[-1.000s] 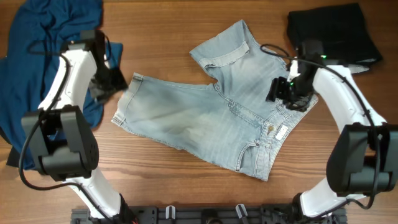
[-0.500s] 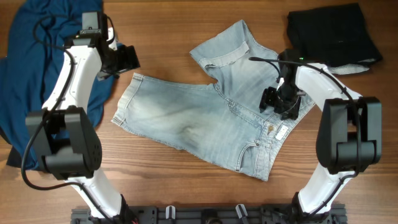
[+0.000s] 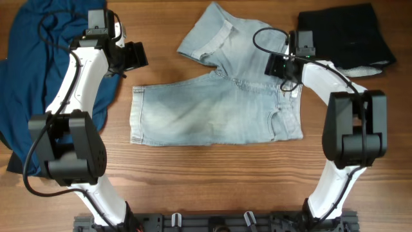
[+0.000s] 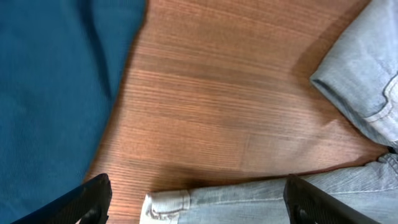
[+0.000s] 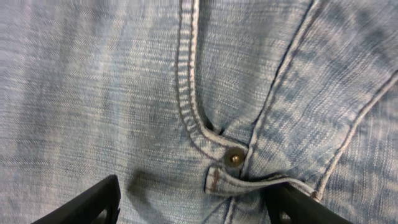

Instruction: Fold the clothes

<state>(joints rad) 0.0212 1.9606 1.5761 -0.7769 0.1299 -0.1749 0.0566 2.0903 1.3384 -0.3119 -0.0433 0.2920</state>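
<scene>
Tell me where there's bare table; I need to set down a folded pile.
Widest: the front strip of the table, between the jeans and the arm bases. Narrow: the gap between blue shirt and jeans. Crowded along the back: blue shirt, jeans leg, black garment.

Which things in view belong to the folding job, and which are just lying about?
Belongs to the job:
- pale blue denim jeans, spread out in the middle

Just lying about:
- dark blue shirt, at the left edge
- black folded garment, at the top right
</scene>
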